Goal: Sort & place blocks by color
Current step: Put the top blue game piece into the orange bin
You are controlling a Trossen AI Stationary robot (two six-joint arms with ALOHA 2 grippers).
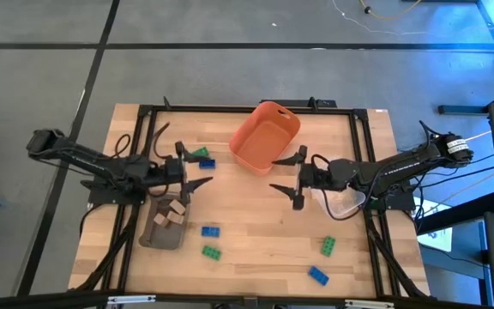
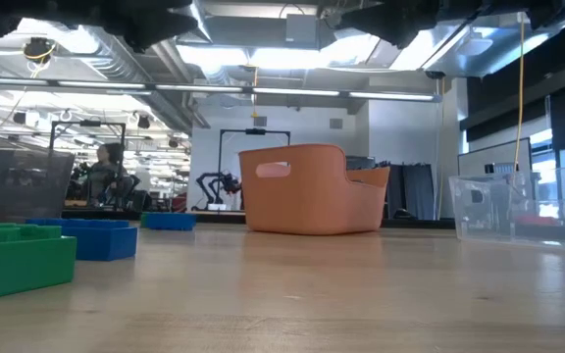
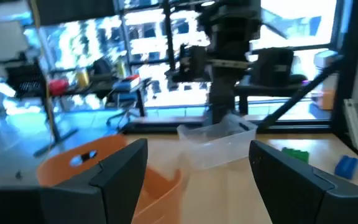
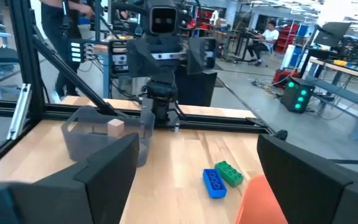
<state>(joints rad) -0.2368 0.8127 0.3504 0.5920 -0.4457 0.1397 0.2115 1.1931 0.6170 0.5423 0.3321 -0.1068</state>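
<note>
Judging by looks, the blocks are light, rigid and slick: a blue-green pair (image 1: 202,158) by the tabletop's far left side, four toward the near edge, tan ones in the grey tray (image 1: 163,230). Pinch flat sides, not studs. Left tool (image 1: 194,167) and right tool (image 1: 286,172) hover wide, empty.

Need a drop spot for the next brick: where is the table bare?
Bare wood lies between the orange bin, the left tool and the right tool. Crowded: around the grey tray and the near-right bricks, one green, one blue.
</note>
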